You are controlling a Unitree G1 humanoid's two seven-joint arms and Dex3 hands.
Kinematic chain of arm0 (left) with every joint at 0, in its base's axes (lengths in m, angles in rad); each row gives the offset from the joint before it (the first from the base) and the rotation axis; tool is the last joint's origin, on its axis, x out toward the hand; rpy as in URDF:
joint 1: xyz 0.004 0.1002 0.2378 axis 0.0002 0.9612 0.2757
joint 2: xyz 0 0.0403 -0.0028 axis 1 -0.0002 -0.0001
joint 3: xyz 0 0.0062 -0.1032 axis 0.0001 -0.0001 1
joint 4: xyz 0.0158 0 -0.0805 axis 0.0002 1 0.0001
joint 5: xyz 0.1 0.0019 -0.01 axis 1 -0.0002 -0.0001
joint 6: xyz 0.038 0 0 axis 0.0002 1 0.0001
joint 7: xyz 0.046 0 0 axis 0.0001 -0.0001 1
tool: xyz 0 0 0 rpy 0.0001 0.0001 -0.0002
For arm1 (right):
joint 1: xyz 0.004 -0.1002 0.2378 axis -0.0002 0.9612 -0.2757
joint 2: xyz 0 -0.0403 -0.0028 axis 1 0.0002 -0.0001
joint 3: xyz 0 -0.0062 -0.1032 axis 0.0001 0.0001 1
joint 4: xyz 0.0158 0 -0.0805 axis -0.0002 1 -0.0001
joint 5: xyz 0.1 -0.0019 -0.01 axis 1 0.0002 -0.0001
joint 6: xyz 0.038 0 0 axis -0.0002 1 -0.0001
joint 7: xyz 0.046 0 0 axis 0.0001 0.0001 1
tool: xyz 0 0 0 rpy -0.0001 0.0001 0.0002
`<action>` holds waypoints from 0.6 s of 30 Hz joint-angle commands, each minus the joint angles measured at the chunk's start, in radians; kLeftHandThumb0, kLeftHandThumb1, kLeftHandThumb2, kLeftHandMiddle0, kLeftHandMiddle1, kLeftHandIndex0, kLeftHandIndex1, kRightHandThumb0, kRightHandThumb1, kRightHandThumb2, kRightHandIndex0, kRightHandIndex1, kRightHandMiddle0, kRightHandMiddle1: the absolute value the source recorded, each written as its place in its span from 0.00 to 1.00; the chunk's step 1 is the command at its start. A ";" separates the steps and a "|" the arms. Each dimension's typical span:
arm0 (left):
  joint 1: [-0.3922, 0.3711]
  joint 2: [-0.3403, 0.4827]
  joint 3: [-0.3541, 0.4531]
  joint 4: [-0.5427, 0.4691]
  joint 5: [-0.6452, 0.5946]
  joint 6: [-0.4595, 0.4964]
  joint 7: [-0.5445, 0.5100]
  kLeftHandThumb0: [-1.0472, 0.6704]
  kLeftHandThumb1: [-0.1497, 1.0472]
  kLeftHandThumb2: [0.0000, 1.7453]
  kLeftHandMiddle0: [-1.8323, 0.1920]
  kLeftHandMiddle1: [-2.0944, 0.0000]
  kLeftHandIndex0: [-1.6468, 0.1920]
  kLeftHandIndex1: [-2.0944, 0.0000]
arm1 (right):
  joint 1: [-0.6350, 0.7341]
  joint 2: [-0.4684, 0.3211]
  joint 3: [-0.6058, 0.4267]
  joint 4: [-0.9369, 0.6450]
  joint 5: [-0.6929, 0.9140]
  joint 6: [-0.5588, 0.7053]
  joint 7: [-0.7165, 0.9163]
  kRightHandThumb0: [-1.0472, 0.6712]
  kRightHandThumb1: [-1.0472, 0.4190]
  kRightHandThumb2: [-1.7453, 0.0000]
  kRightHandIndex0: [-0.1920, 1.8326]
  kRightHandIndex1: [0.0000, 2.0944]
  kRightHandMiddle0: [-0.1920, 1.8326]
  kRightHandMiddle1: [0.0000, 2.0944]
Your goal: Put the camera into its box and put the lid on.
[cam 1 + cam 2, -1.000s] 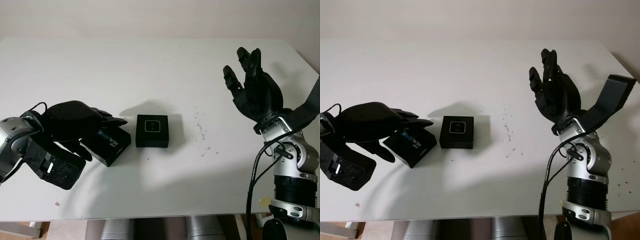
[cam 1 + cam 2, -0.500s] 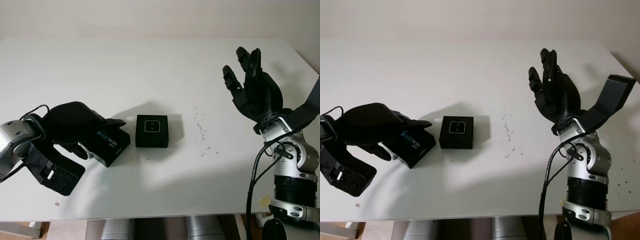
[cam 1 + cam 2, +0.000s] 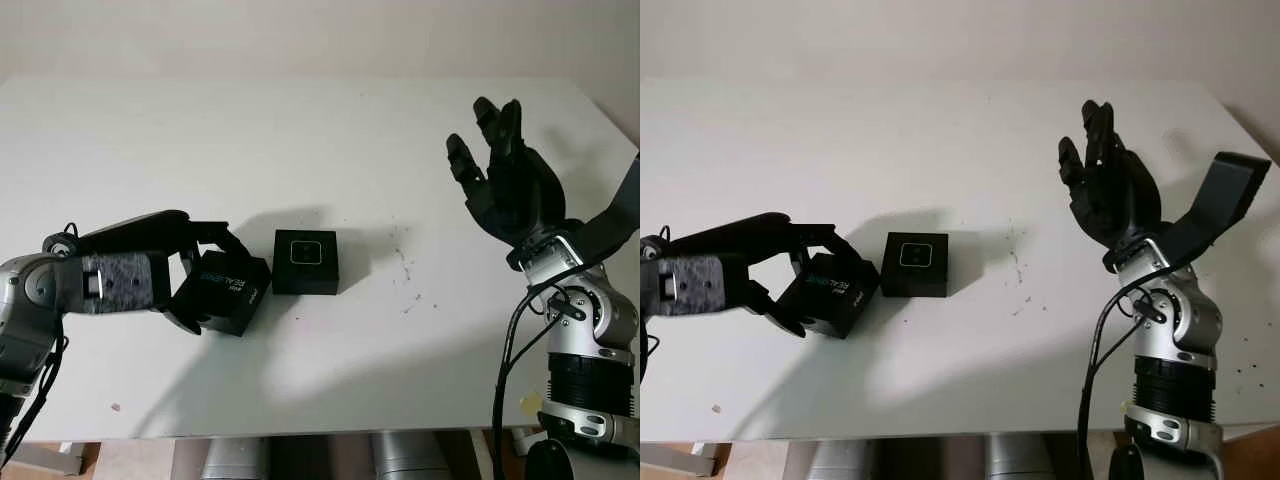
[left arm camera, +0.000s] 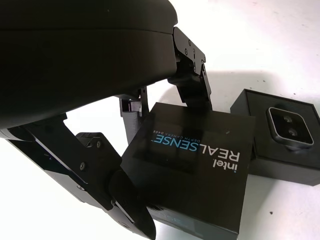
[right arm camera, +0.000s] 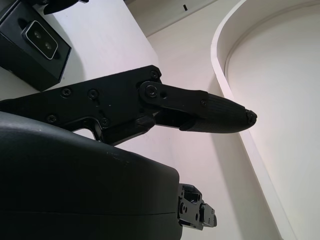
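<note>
My left hand is clamped on the black lid, its fingers pinching opposite edges, and holds it tilted at the tabletop. Just beside the lid sits the open box, with the camera lying inside, lenses up. My right hand is raised well apart, at the tabletop's right side, open and holding nothing.
</note>
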 commanded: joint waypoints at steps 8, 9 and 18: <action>-0.067 0.001 0.007 -0.067 0.024 0.167 0.011 0.58 0.92 0.03 0.66 0.31 0.68 0.35 | 0.014 0.010 -0.001 -0.024 0.002 -0.018 0.007 0.18 0.00 0.66 0.00 0.00 0.00 0.00; -0.071 0.000 0.011 -0.067 0.025 0.173 0.020 0.58 0.92 0.03 0.67 0.30 0.68 0.35 | 0.015 0.011 -0.001 -0.024 0.001 -0.019 0.006 0.18 0.00 0.66 0.00 0.00 0.00 0.00; -0.143 0.021 -0.004 -0.105 0.087 0.297 0.053 0.59 0.94 0.03 0.70 0.36 0.71 0.39 | 0.016 0.020 0.001 -0.018 0.000 -0.025 0.008 0.18 0.00 0.68 0.00 0.00 0.00 0.00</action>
